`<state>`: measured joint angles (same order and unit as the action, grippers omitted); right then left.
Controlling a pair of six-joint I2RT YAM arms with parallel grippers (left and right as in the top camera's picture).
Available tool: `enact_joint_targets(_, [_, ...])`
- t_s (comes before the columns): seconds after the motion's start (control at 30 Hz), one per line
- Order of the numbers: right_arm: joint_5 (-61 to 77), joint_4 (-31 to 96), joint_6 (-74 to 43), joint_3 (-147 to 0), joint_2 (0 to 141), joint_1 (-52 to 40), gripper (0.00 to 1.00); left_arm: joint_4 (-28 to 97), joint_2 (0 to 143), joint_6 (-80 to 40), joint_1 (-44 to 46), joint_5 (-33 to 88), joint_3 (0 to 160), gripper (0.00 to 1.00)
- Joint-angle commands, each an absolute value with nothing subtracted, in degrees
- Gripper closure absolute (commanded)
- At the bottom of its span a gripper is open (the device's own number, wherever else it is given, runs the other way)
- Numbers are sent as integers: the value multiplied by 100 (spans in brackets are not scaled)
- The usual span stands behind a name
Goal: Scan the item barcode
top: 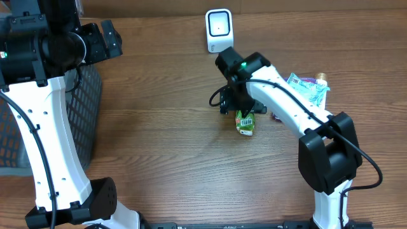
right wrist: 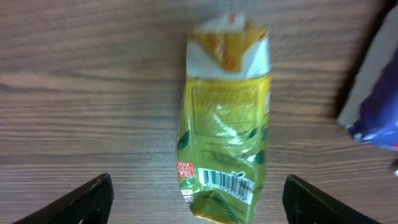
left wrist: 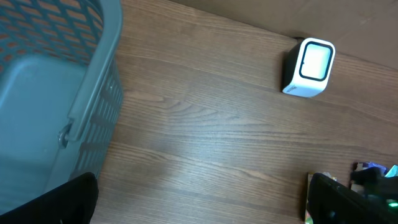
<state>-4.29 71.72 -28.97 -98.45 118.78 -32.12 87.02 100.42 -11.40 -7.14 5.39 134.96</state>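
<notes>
- the right pincer (right wrist: 199, 202) hangs straight above the yellow-green packet (right wrist: 227, 118). its jaws are spread wide, one on each side, touching nothing and holding nothing.
- the packet lies flat near the middle of the worktop (top: 159, 146), with its barcode (right wrist: 227, 180) facing up at the end nearest the pincer. we judge that this placing sets up a grasp across the packet's narrow width.
- the scanner (top: 219, 30) stands upright at the far edge, well apart from the packet. the code faces the ceiling, not the scanner's window, so we take it that the packet must be lifted and turned.
- the left pincer (left wrist: 199, 211) is held high beside the basket (left wrist: 56, 93), fully open and empty. we read this as waiting clear of the work.
- more goods (top: 308, 89) lie in a pile to the right, under the right arm. one may be a tube, but the view is too small to tell.
- the worktop is brown wood-grain laminate, smooth and matt, and a plain tan wall runs behind it.
</notes>
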Motion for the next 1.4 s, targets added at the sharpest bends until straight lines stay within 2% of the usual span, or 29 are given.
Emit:
enact_joint_targets(0.0, [-604, 7085, -2884, -9509, 11898, -3221, 12, 8678, 10084, -1028, -711, 556, 13585, 0])
enact_joint_targets(0.1, [-764, 6980, -2895, -9354, 11898, -3232, 20, 8678, 10084, -1028, -709, 556, 13585, 0])
enact_joint_targets(0.3, [-928, 6635, -2886, -9155, 11907, -3354, 19, 8678, 10084, -1028, -709, 556, 13585, 0])
enact_joint_targets(0.43, [-1243, 6383, -2891, -8899, 11907, -3546, 15, 8678, 10084, -1028, -711, 556, 13585, 0])
enact_joint_targets(0.63, [-1564, 6302, -3044, -8733, 11907, -3590, 20, 8678, 10084, -1028, -711, 556, 13585, 1])
enact_joint_targets(0.73, [-1559, 6298, -3044, -8733, 11907, -3562, 27, 8678, 10084, -1028, -709, 556, 13585, 0])
enact_joint_targets(0.83, [-1557, 6302, -3041, -8733, 11907, -3557, 41, 8678, 10084, -1028, -711, 558, 13585, 0])
enact_joint_targets(0.9, [-1540, 6300, -3041, -8735, 11907, -3557, 55, 8678, 10084, -1028, -711, 556, 13585, 0])
enact_joint_targets(0.97, [-1540, 6302, -3041, -8735, 11907, -3557, 63, 8678, 10084, -1028, -711, 558, 13585, 0])
enact_joint_targets(1.17, [-1535, 6283, -3041, -8735, 11907, -3557, 75, 8678, 10084, -1028, -711, 556, 13585, 0])
enact_joint_targets(1.37, [-1297, 6401, -2993, -8993, 11904, -3557, 77, 8678, 10084, -1028, -711, 558, 13585, 0])
